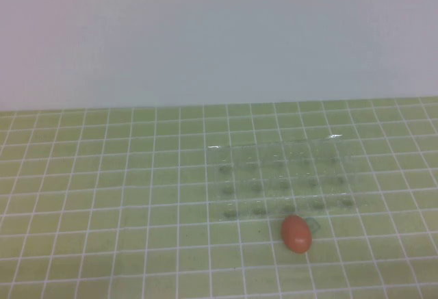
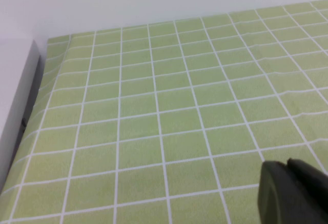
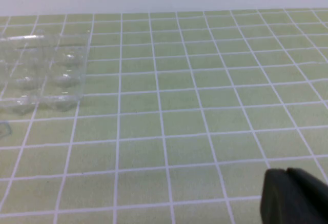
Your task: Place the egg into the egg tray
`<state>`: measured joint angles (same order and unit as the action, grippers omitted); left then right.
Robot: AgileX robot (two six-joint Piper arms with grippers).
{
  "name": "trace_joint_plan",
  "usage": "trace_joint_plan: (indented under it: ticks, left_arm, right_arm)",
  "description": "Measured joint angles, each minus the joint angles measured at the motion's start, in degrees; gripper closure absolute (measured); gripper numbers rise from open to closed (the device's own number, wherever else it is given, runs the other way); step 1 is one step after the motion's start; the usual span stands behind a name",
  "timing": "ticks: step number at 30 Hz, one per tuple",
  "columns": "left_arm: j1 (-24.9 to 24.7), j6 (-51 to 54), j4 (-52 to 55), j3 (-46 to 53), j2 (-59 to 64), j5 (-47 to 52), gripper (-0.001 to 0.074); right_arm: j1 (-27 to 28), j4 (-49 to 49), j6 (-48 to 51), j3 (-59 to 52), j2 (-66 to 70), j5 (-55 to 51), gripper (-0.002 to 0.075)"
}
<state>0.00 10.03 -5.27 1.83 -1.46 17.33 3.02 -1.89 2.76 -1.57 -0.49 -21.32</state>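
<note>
The orange-red egg [image 1: 296, 234] lies on the green checked tablecloth just in front of the near edge of the clear egg tray [image 1: 282, 176]. The tray's rows of empty cup hollows show faintly in the high view, and one end of it shows in the right wrist view [image 3: 41, 75]. My left gripper [image 2: 287, 170] is shut and empty over bare cloth, out of the high view. My right gripper [image 3: 287, 175] is shut and empty, over cloth well apart from the tray's end. The egg does not show in either wrist view.
The green checked cloth [image 1: 102, 196] covers the table up to a pale wall at the back. A grey table edge [image 2: 20, 106] runs along one side in the left wrist view.
</note>
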Motion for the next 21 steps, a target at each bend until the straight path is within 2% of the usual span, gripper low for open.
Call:
trace_joint_plan:
  ticks: [21]
  left_arm:
    - [-0.03,0.00,0.00,0.00,0.00,0.00,0.0735]
  right_arm:
    - [0.00,0.29,0.00,0.00,0.00,-0.43,0.0728]
